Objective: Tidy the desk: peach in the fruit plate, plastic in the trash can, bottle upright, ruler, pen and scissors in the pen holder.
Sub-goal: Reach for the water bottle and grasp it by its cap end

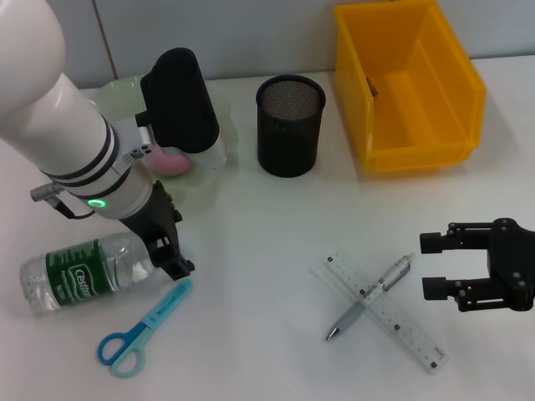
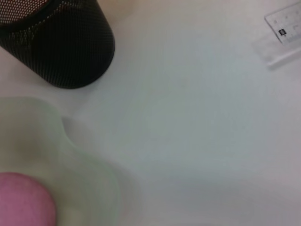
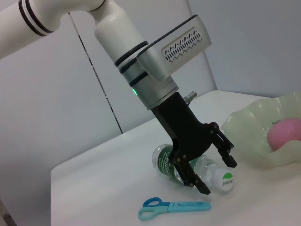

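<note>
The clear bottle (image 1: 84,271) with a green label lies on its side at the near left. My left gripper (image 1: 170,251) stands over its cap end; in the right wrist view the left gripper (image 3: 216,172) is open, its fingers straddling the bottle (image 3: 169,162) near the neck. Blue scissors (image 1: 142,330) lie just in front. The pink peach (image 1: 171,163) sits in the pale green plate (image 1: 209,171). The clear ruler (image 1: 393,322) and grey pen (image 1: 372,296) lie crossed, left of my open right gripper (image 1: 436,266). The black mesh pen holder (image 1: 290,125) stands mid-back. The plastic bottle shows clearly.
A yellow bin (image 1: 410,150) stands at the back right with a small dark scrap (image 1: 370,86) against its inner wall. The left wrist view shows the pen holder (image 2: 61,42), plate (image 2: 47,141), peach (image 2: 23,200) and a ruler end (image 2: 284,28).
</note>
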Available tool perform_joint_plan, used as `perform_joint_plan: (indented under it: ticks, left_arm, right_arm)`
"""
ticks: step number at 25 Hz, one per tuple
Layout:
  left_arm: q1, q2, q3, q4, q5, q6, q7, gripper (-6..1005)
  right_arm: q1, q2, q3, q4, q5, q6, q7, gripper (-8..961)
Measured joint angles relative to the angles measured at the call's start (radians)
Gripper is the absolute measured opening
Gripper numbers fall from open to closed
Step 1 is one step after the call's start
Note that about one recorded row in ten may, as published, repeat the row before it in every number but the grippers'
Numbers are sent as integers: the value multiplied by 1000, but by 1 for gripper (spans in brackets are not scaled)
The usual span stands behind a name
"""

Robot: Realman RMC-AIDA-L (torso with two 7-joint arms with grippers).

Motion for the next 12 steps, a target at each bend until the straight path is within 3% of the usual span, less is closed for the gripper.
perform_joint_plan:
  ticks: [12]
  left_arm:
    - [-6, 0, 3, -26, 11, -19, 8, 786]
  right_arm:
    - [4, 3, 1, 2, 0, 2, 0, 725]
